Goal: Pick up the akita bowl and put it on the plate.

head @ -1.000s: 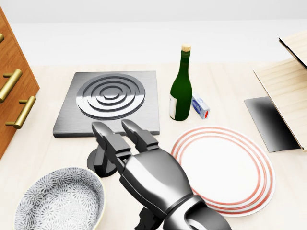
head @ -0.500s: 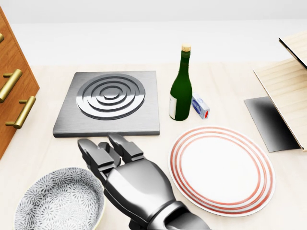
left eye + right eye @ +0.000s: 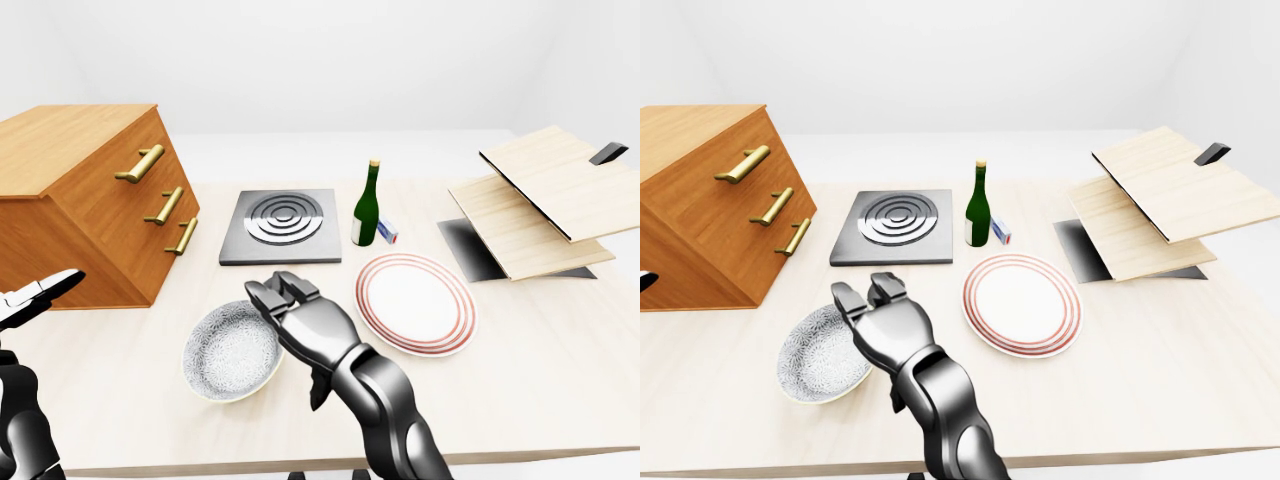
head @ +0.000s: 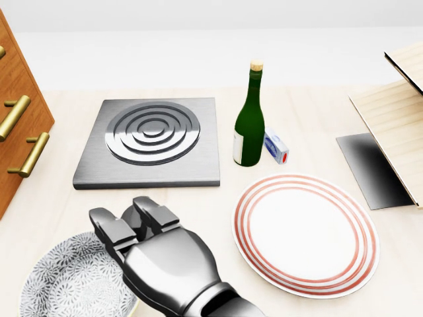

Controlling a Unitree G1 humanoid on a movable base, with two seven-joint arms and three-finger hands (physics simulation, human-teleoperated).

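Note:
The akita bowl (image 4: pixel 63 284), grey-patterned with a pale rim, sits at the bottom left of the head view. My right hand (image 4: pixel 122 218) is metallic and hangs over the bowl's right rim, hiding that edge; its fingers (image 4: pixel 106 224) are extended and I see none closed round the rim. The white plate (image 4: pixel 304 234) with red rings lies flat to the right of the hand, apart from it. In the left-eye view my left hand (image 3: pixel 38 293) shows at the left edge, away from the bowl, fingers stretched out and holding nothing.
A grey burner plate (image 4: pixel 152 139) lies above the bowl. A green wine bottle (image 4: pixel 250 122) and a small box (image 4: pixel 275 146) stand above the plate. A wooden drawer cabinet (image 3: pixel 90 200) is at the left, and stacked wooden boards (image 3: pixel 540 195) over a dark mat (image 4: pixel 370 168) at the right.
My right hand has moved left and down in the head view, from beside the bowl to over its right rim. The bowl, plate and camera have stayed put.

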